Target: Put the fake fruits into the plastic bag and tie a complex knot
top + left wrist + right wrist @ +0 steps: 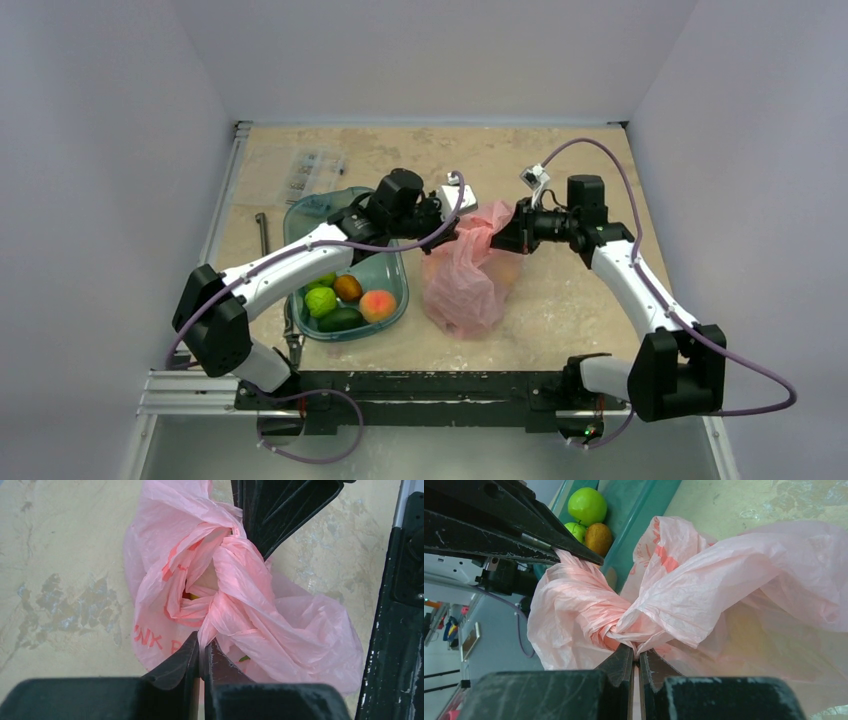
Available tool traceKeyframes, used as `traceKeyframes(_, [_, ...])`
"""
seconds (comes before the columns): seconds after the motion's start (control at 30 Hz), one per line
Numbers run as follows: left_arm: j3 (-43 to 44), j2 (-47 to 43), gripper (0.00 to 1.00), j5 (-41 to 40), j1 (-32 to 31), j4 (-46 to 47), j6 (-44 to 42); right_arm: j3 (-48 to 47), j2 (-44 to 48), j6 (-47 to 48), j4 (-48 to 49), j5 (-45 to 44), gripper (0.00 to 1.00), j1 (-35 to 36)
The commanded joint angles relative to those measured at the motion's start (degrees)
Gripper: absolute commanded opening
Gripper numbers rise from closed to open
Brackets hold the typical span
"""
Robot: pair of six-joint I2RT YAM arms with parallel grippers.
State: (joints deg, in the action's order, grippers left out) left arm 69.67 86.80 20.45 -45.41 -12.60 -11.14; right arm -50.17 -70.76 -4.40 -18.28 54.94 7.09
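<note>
**Top external: both hands pinched onto the gathered top of the pink bag**

Top external view. A thin, crinkly, translucent pink plastic bag (465, 285) sits near mid-desk on the beige mottled desk (570, 300). It is just right of a teal-green clear plastic tub (386, 272). The bag's body rests on the desk, and its top is drawn up between the two arms. The left hand (458, 222) reaches in over the tub and the right hand (503, 228) comes from the opposite side. The two hands meet close together at the bag's top.

Left wrist view. The left hand's fingers (182, 662) are closed to a thin slit with a fold of pink film pinched between the tips. The right hand's black fingers enter from the top of this view, clamped on the far side of the same gather. Between the hands, a twisted pink handle bunch (225, 565) wraps around a small opening. A yellow spot (192, 596) shows inside that opening. Whether the twist is a finished knot: cannot tell.

Right wrist view. The right hand's fingers (621, 661) nearly touch, nipping the gathered film at the tips.

Tub contents, top external:
- a bright green round fruit (320, 300)
- a brown oval fruit (347, 288)
- an orange-pink peach (377, 304)
- a dark green avocado-shaped fruit (341, 320)

An orange tint shows through the bag's right side.
</note>
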Motion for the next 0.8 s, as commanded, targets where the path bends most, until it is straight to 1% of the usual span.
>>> traceKeyframes(0.0, [0.39,-1.35,0.0,-0.88,0.32,0.11,0.19,-3.54,0.97,6.42,-5.05,0.65,0.0,0.25])
traceKeyframes(0.17, [-1.05,-1.94,0.0,-2.47,4.45,-0.59,6.9,-7.42,-0.2,18.47,-15.86,-3.66,0.0,-0.66])
traceKeyframes(0.3, [-1.19,-0.83,0.0,-3.71,8.41,-1.75,12.54,-10.4,-0.8,25.8,-21.37,-7.49,0.0,-1.83])
traceKeyframes(0.43, [-1.37,0.12,0.0,-5.33,10.35,-2.68,14.23,-12.96,-1.93,35.52,-27.7,-12.38,0.0,-2.63])
traceKeyframes(0.63, [-1.41,1.98,0.0,-7.01,10.81,-5.72,13.95,-9.84,-1.84,44.99,-27.6,-20.56,0.0,-3.49])
traceKeyframes(0.7, [-2.21,2.5,0.0,-6.96,10.86,-6.7,14.47,-8.91,-1.84,46.39,-26.83,-21.53,0.0,-3.45])
traceKeyframes(0.77, [-2.87,3.1,0.0,-5.6,10.77,-7.87,14.5,-9.44,-1.64,47.08,-27.38,-19.68,0.0,-3.48])
